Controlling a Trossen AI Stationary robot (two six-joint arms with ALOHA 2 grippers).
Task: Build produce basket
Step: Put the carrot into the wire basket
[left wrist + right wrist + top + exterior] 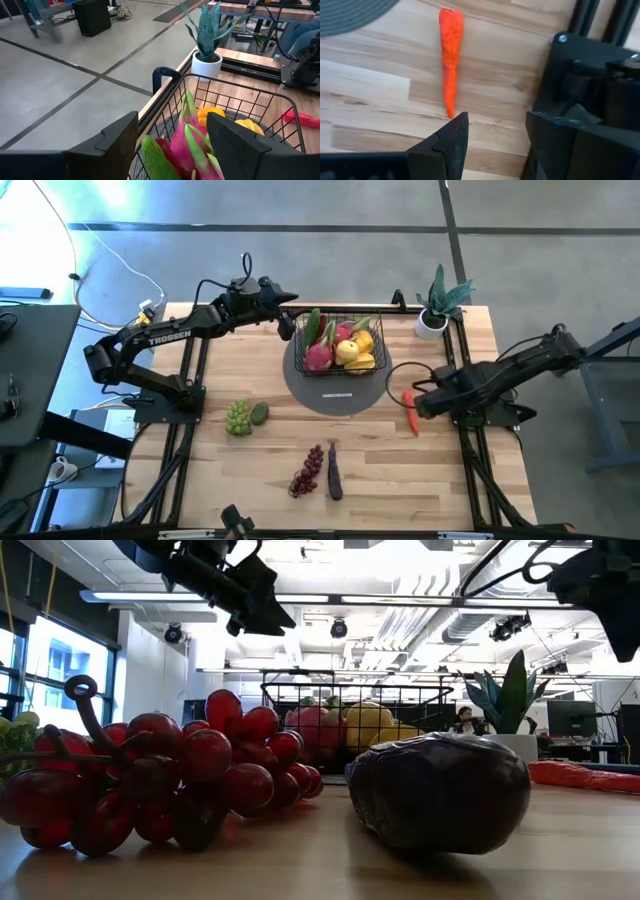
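High view: the basket (340, 345) sits on a grey disc (335, 395) near the table's (250, 465) far edge, holding dragon fruit (318, 357) and yellow fruit (360, 345). The left gripper (290, 315) hovers over its left rim, fingers apart, empty. The right gripper (422, 405), parted and empty, rests by a chili (410, 412) near the right edge.
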